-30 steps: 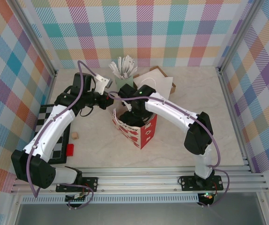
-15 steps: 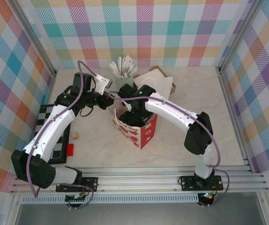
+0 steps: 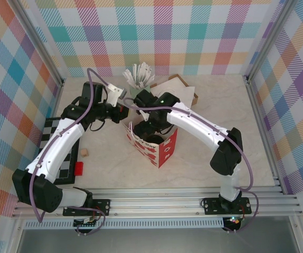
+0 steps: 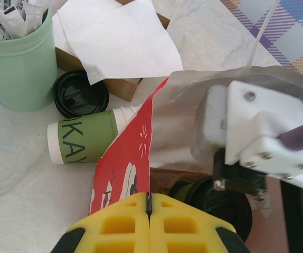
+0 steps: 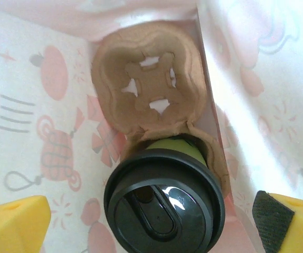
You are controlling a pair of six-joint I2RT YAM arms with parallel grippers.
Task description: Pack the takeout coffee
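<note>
The takeout coffee [image 5: 164,203], a green cup with a black lid, stands in one pocket of a brown pulp cup carrier [image 5: 149,87] at the bottom of the red printed paper bag [image 3: 162,150]. My right gripper [image 5: 151,213] hangs open above it inside the bag's mouth, one yellow finger on each side and apart from the lid. My left gripper [image 4: 149,205] is shut on the bag's red top edge [image 4: 133,153] and holds that side out. The left wrist view also catches the coffee's lid [image 4: 225,205] inside the bag.
A second green cup [image 4: 85,139] lies lidless on its side behind the bag, next to a loose black lid [image 4: 80,95]. A pale green cup of wrapped sticks [image 3: 139,79] and a brown box with white paper [image 3: 175,89] stand further back. A checkered mat [image 3: 54,142] with small blocks lies at the left.
My right gripper has risen and drawn back from the bag, still open, so more of the bag's mouth shows from above. The left arm has held still.
</note>
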